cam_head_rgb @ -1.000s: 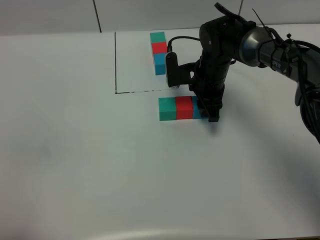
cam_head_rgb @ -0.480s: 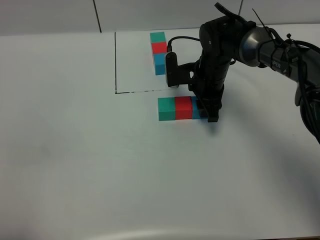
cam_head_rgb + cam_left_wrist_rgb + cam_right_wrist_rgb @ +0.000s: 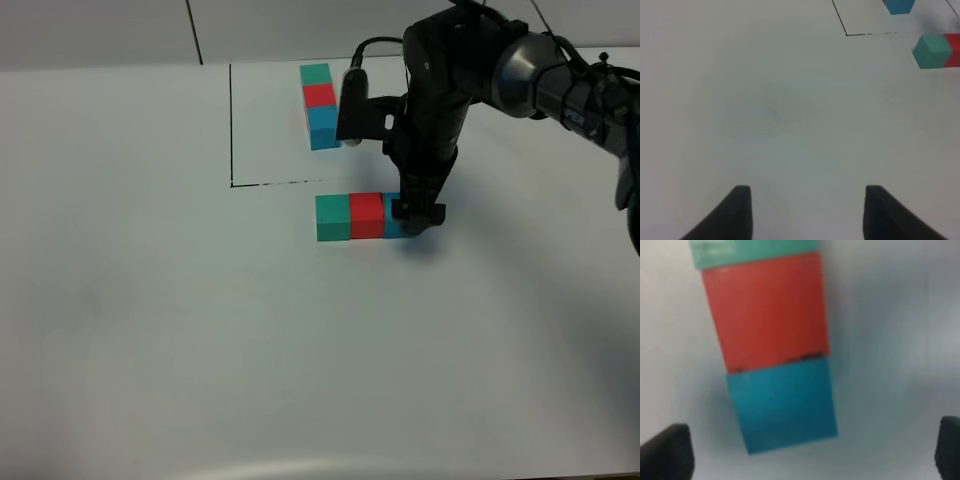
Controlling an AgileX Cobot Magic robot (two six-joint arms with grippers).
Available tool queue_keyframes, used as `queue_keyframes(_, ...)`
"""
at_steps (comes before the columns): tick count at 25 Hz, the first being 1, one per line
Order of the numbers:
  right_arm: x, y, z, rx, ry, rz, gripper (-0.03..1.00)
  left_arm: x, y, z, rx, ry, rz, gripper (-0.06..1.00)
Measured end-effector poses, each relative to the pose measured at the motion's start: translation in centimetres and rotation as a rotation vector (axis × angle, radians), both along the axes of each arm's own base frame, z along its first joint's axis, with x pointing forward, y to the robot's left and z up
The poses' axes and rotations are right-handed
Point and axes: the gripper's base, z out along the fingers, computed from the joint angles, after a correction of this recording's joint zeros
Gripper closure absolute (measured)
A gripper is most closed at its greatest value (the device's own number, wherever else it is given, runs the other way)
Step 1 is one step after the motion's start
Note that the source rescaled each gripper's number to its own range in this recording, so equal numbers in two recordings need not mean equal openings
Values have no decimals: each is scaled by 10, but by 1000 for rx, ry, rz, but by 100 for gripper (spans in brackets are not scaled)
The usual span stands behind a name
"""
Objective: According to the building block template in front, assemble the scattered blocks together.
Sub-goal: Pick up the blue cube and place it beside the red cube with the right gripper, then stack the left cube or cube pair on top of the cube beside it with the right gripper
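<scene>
— Where's the right claw (image 3: 418, 212) at?

— Hanging over the right-hand end of the loose row, pointing straight down at the desk (image 3: 150, 300). Its fingers stand wide apart, one on each side of the blue block (image 3: 782, 405), with bare desk showing on both sides. It isn't gripping anything.

— And the row itself?

— Green block (image 3: 333, 217) on the left, red block (image 3: 367, 215) in the middle, blue on the right. All three touch, face against face. From the wrist view there's a thin dark seam between red and blue, and the blue looks turned a little off the red's line.

— Where's the template (image 3: 319, 105)?

— Farther back on the desk, inside the black lines (image 3: 231, 120). Same colours, but it runs away from us: green farthest, then red, then blue nearest. The loose row sits just outside the front line, parallel to it, and near the template's blue end without touching it.

— The left claw (image 3: 807, 192)?

— Seen only from its own camera. Fingers apart, nothing between them, over bare desk and well away from the blocks.
</scene>
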Motion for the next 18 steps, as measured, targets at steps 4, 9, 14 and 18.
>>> queue_keyframes(4, -14, -19, 19, 18, -43, -128, -3, 0, 0, 0, 0, 0, 0, 84)
queue_keyframes(9, -51, -64, 31, 132, -110, -374, -3, 0, 0, 0, 0, 0, 0, 84)
queue_keyframes(14, -102, -102, 28, 248, -149, -614, -3, 0, 0, 0, 0, 0, 0, 84)
queue_keyframes(18, -129, -120, 17, 304, -163, -717, -3, 0, 0, 0, 0, 0, 0, 84)
